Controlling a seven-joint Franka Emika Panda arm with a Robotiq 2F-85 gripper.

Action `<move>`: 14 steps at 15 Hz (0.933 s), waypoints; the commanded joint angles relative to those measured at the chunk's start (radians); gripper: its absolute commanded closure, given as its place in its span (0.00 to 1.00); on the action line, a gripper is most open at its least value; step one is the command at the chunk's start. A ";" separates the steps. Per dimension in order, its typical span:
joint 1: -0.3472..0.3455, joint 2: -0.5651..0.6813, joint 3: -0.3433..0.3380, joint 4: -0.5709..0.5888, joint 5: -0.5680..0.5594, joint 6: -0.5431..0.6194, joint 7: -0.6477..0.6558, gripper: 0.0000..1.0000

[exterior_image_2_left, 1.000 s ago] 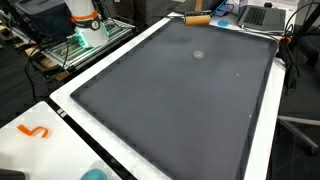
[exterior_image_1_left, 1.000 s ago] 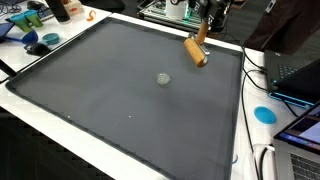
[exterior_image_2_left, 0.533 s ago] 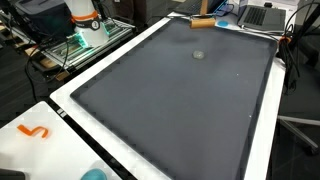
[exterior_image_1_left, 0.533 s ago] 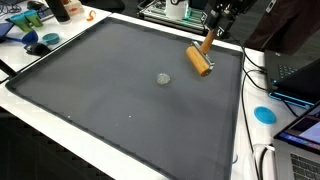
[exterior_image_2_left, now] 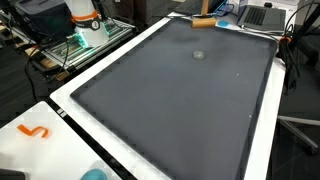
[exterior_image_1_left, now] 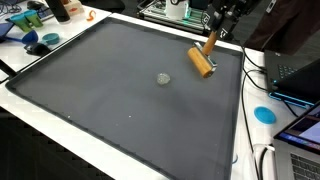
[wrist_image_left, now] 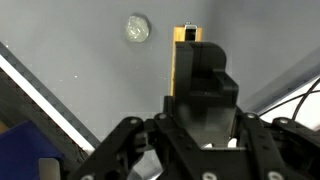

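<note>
Gripper [exterior_image_1_left: 215,26] is seen clamped on the handle of a wooden tool [exterior_image_1_left: 204,60]. The tool is held tilted, cylindrical head lowest, over the far part of the dark grey mat [exterior_image_1_left: 100,95]; contact with the mat cannot be told. A small pale round lump [exterior_image_1_left: 163,78] is noted on the mat, near the head but apart from it.

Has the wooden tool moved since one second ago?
Yes. In an exterior view the wooden tool has shifted a little inward from the mat's far edge; the grey blob has not moved.
</note>
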 commanded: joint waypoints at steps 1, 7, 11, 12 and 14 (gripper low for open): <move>0.010 0.016 0.000 0.022 -0.021 -0.009 0.008 0.76; 0.059 0.107 -0.010 0.139 -0.111 -0.073 0.085 0.76; 0.087 0.170 -0.025 0.229 -0.161 -0.122 0.122 0.76; 0.091 0.184 -0.031 0.252 -0.167 -0.134 0.127 0.76; 0.095 0.207 -0.038 0.291 -0.164 -0.142 0.126 0.76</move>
